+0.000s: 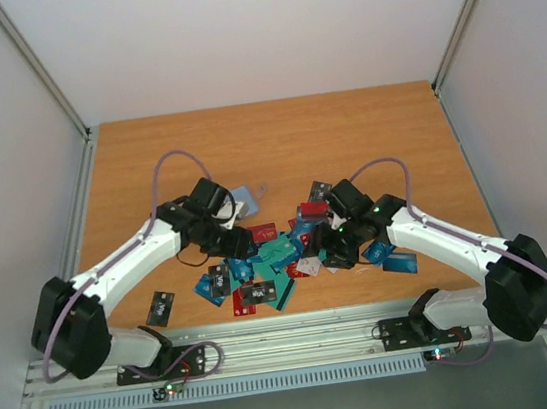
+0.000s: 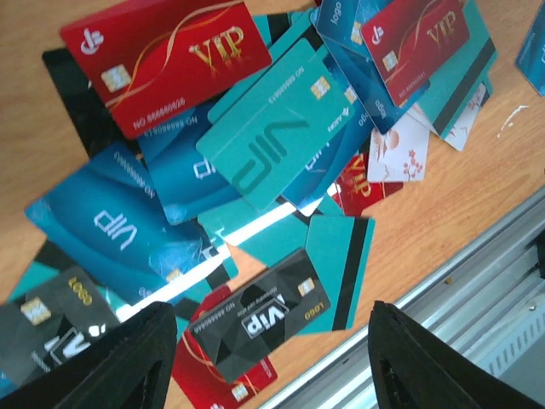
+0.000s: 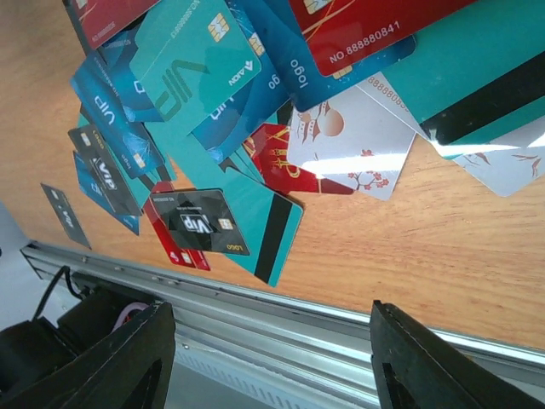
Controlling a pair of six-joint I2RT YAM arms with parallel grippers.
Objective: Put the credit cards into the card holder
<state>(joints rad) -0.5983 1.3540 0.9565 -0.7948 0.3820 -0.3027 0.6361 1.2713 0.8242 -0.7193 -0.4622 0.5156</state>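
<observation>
Nearest the bases, a lone black card (image 1: 160,306) lies apart from the heap. The credit cards (image 1: 271,260) overlap loosely on the wooden table (image 1: 345,135), leaving raised edges that look easiest to pinch. The left gripper (image 2: 269,341) hangs spread and empty above a black VIP card (image 2: 255,328). The right gripper (image 3: 271,341), equally spread and empty, sits over the front edge of the heap. Farther back, the card holder (image 1: 244,201) lies partly hidden behind the left wrist, its contents unreadable.

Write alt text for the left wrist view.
A jumbled pile of credit cards, red, teal, blue, black and white, many marked VIP, lies on a wooden table. The left gripper hangs open above it, holding nothing; a metal rail crosses the lower right corner.
</observation>
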